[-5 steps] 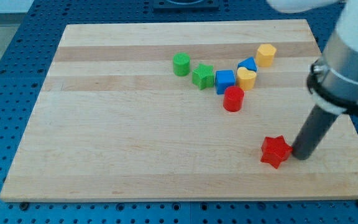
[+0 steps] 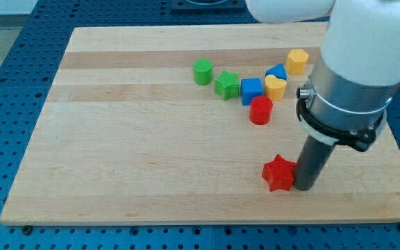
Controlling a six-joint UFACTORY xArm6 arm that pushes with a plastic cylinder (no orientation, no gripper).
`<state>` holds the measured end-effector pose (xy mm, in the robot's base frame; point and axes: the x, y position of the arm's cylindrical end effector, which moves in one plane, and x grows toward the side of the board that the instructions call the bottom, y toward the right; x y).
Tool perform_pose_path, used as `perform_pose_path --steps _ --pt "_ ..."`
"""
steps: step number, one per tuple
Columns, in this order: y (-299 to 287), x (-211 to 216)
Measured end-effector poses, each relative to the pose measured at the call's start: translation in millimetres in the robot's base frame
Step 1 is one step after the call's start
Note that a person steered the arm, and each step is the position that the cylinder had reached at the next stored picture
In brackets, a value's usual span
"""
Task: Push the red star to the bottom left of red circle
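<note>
Wooden counter [image 2: 130,139] on blue perforated bench [image 2: 5,83]. Nearest: my tip [image 2: 303,187], the tool, a bare rod that clasps nothing, standing on the counter. Red star [image 2: 278,173] lies just to the tip's view-left, touching the rod's side. Farther up the view from the tip and slightly left: red circle [image 2: 260,110], well apart from the star. Beyond it, a cluster: blue cube [image 2: 251,91], yellow heart [image 2: 275,87], blue block [image 2: 278,71] (shape unclear), green star [image 2: 227,85], green cylinder [image 2: 202,71]. Farthest, almost straight above the tip: yellow hexagon [image 2: 296,61].
</note>
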<state>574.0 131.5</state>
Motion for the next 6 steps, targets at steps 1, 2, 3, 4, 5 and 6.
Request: perform_pose_path --steps 1,2,3,4,5,6 --pt "-14 7" --pt "-41 9" --pt "-67 9" --pt "-84 9" --pt "-87 9" --pt "-87 2"
